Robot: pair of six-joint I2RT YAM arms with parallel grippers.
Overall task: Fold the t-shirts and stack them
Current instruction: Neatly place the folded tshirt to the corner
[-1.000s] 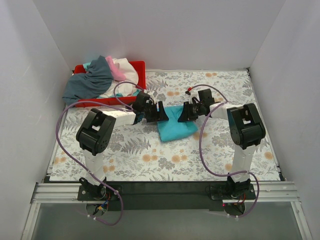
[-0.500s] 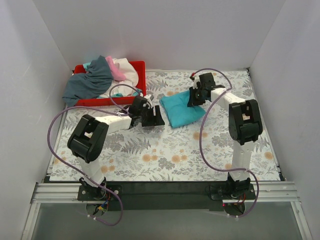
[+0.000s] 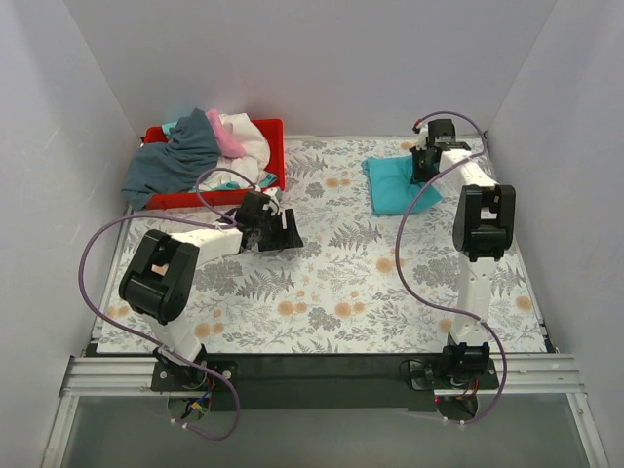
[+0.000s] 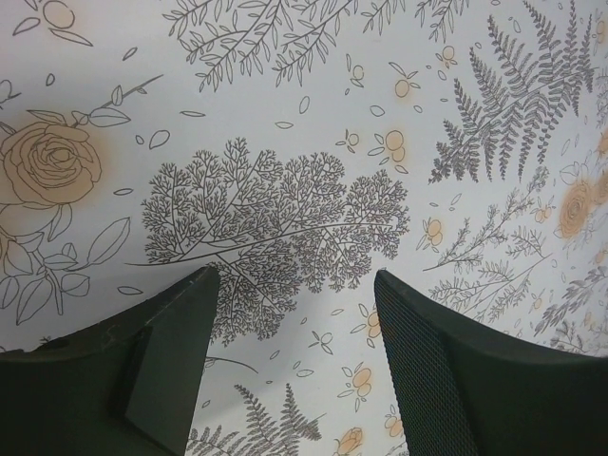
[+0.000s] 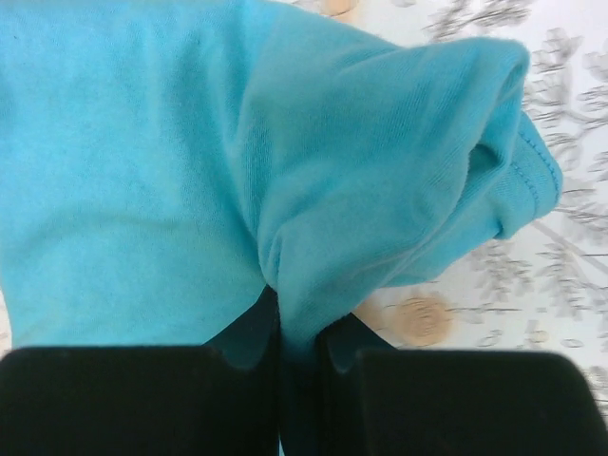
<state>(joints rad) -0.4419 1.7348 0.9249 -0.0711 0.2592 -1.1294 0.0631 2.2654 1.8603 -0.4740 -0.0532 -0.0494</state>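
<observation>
The folded turquoise t-shirt (image 3: 394, 183) lies at the far right of the table. My right gripper (image 3: 425, 166) is shut on its right edge; in the right wrist view a fold of the turquoise cloth (image 5: 285, 190) is pinched between the two black fingers (image 5: 302, 361). My left gripper (image 3: 285, 232) is open and empty, low over the patterned table left of centre; the left wrist view shows only bare tablecloth between its fingers (image 4: 294, 313). A slate grey shirt (image 3: 175, 161), a white one (image 3: 249, 136) and a pink one (image 3: 227, 136) are heaped in the red tray (image 3: 268, 132).
The red tray stands at the far left corner, with grey cloth hanging over its left rim. White walls close in the table on three sides. Purple cables loop from both arms over the table.
My right gripper has carried the turquoise shirt from the table's middle to the far right. My left gripper let go of it and drew back to the left, open.
</observation>
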